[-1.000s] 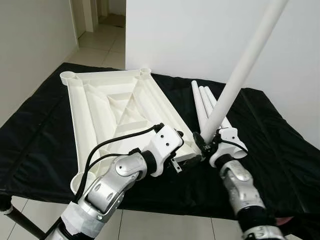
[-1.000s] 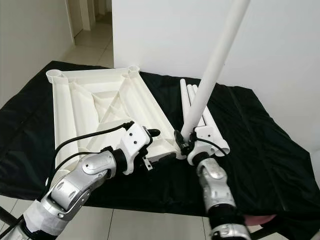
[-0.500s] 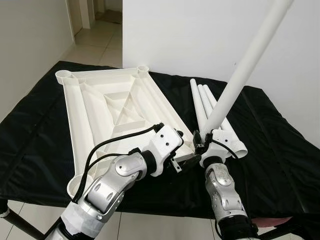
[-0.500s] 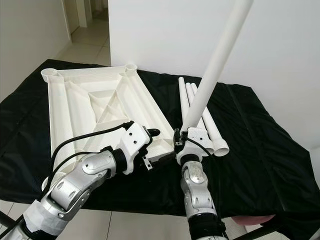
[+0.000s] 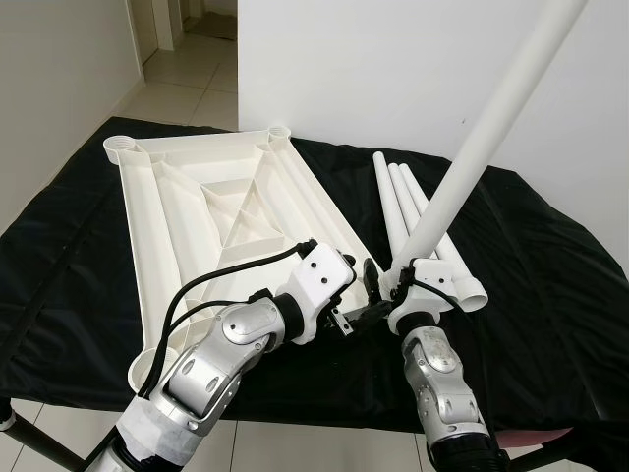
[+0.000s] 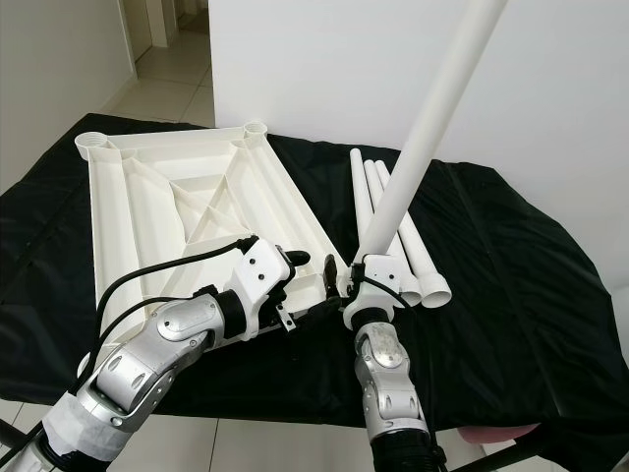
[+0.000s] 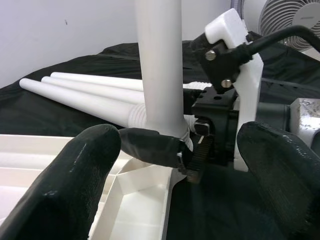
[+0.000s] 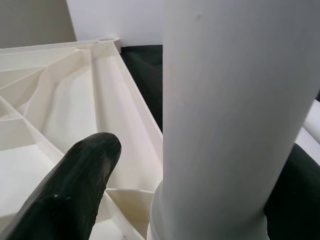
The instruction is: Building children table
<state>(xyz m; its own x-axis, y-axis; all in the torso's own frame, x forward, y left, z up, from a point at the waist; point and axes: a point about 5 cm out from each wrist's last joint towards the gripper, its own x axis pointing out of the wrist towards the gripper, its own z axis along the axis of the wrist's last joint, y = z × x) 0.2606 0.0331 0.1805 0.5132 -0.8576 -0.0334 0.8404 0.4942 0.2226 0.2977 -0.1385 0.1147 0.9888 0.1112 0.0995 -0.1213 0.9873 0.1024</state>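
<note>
Black-draped counter [image 5: 550, 295]. White tabletop [image 5: 206, 216] upside down, left half. Three spare legs [image 5: 403, 202] flat beside it. Fourth leg [image 5: 462, 177] upright at tabletop's near right corner, between right hand's open fingers. Left hand [image 5: 359, 300] spread wide, fingers either side of that corner.

**Both arms reach forward, grippers meeting at the centre**

The robot's left arm [image 5: 211, 369] extends forward from the lower left, its silver segments bent at the elbow, a black cable looping over the white wrist housing. The left gripper [image 5: 359, 310] points toward the right gripper, and in the left wrist view its two black fingers [image 7: 75, 185] stand spread wide apart. The right arm [image 5: 442, 388] rises nearly straight up from the bottom edge. The right gripper [image 5: 385, 287] has its fingers open around the lower end of a white table leg [image 5: 491, 118], which slants upward to the right; one black finger [image 8: 70, 195] shows beside it in the right wrist view.
</note>
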